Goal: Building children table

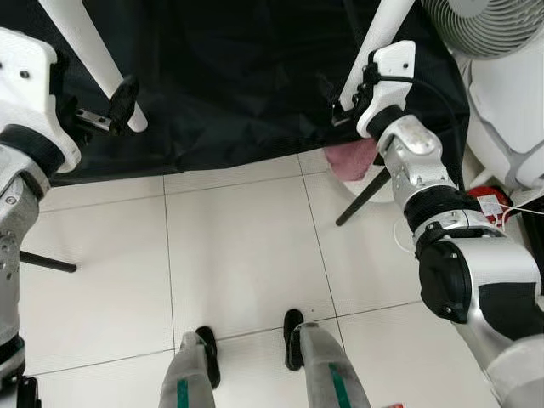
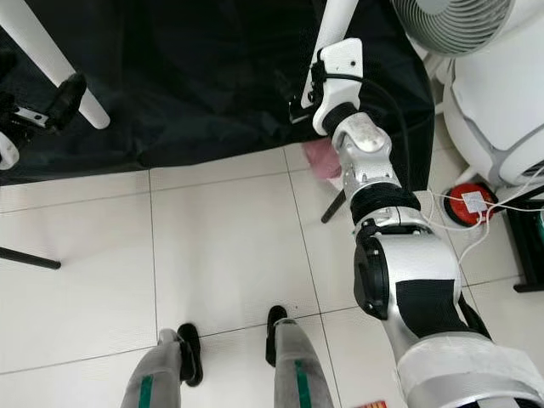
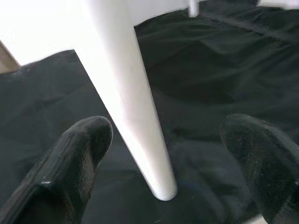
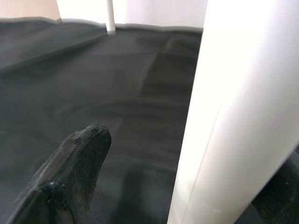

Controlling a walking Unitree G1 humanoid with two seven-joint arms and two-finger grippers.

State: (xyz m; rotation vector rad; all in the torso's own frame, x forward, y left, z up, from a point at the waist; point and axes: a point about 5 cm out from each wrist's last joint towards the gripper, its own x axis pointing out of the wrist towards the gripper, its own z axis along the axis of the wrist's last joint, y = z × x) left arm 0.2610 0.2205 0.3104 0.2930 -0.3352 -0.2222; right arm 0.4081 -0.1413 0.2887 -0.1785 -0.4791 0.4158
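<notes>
Table legs (image 1: 93,59) over cloth (image 1: 229,85), fan (image 1: 484,21) right

Two white table legs, one on the left (image 1: 89,51) and one on the right (image 1: 378,42), slant over one black cloth (image 1: 229,85). Two robot grippers, a left gripper (image 1: 119,106) and a right gripper (image 1: 336,102), each sit at a leg. Two dark thin rods rest on the tiled floor, one near left (image 1: 47,262), one at right (image 1: 361,198). One white fan (image 1: 484,25) stands far right. Two robot feet show nearest, the left foot (image 1: 206,353) and the right foot (image 1: 292,336).

No text can be read.
</notes>
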